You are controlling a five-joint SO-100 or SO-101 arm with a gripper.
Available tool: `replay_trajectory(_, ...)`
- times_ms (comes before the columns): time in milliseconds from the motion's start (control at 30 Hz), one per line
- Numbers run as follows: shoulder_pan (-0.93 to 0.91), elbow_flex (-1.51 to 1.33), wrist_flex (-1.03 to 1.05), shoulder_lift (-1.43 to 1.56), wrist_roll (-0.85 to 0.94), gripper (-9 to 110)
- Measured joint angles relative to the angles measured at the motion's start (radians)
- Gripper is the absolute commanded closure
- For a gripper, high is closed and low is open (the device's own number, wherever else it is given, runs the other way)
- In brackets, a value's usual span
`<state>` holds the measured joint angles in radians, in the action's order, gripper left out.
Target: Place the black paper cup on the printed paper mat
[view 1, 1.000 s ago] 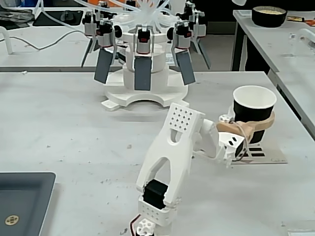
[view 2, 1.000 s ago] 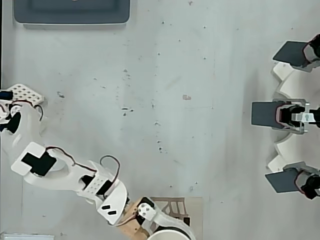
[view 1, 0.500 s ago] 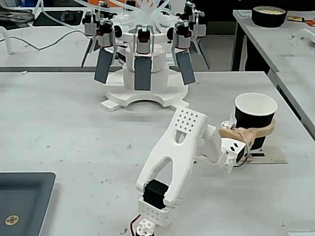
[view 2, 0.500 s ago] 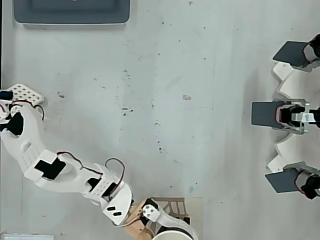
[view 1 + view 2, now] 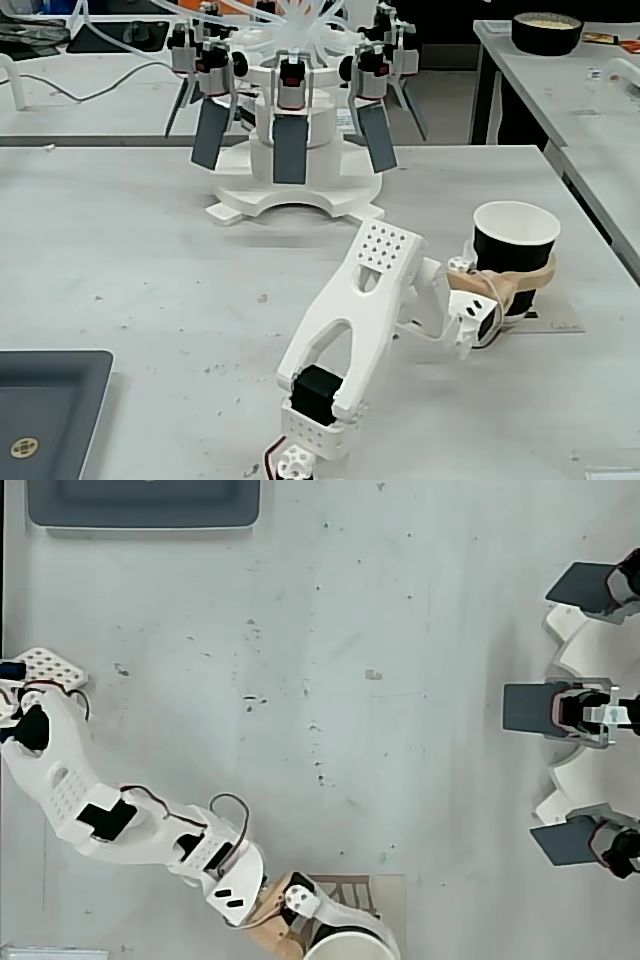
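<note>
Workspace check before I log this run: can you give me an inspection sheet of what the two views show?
Surface: pale grey table, speckled with small dark marks.
Job's things: black paper cup upright, over the printed paper mat; whether it rests on the mat, cannot tell.
Clutter: dark tray at the fixed view's lower left; large white fixture with grey paddles at the table's far side.
End effector: tan fingers wrapped around the cup's lower half, shut on it.
Cables: thin wires looping along the arm; a cable on the rear table.
Surroundings: black bowl on a side table at upper right.
</note>
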<state>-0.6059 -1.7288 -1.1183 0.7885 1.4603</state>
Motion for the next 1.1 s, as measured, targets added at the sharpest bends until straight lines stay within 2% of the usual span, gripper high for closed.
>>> replay_trajectory(467, -0.055, -0.029, 0.029, 0.058, -0.009, 47)
replay_trajectory(1100, -0.112, -0.543, 0.02, 0.554, -0.012, 44)
